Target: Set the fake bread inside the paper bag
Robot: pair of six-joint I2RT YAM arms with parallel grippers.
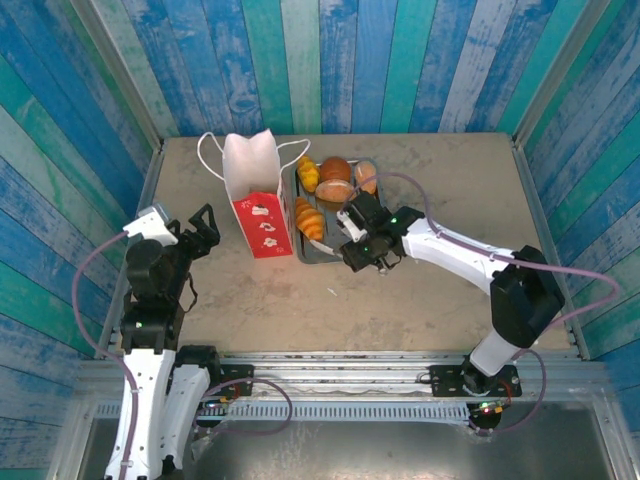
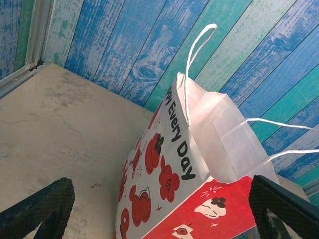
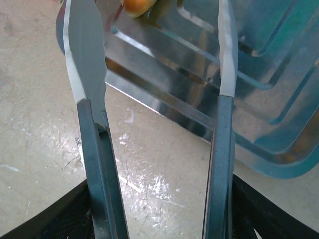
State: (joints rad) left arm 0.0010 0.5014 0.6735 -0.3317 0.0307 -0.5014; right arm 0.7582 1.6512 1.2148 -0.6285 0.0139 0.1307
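The white paper bag [image 1: 255,190] with its red lower band stands upright at the table's back left. Right of it, the grey tray [image 1: 340,250] holds the fake bread: a croissant [image 1: 309,218], a second croissant [image 1: 308,173] and round buns [image 1: 335,180]. My right gripper [image 1: 349,228] hovers open over the tray's near edge, right of the front croissant, with nothing in it. In the right wrist view the right gripper [image 3: 155,22] spans the tray rim [image 3: 164,99], and a bit of bread [image 3: 137,6] shows at the top. My left gripper [image 1: 203,228] is open, just left of the bag [image 2: 189,164], apart from it.
Blue-green plank walls [image 1: 330,60] close the table in on three sides. Bare tabletop [image 1: 420,290] lies in front of the tray and to its right. The bag's cord handles [image 2: 197,55] stick up above its mouth.
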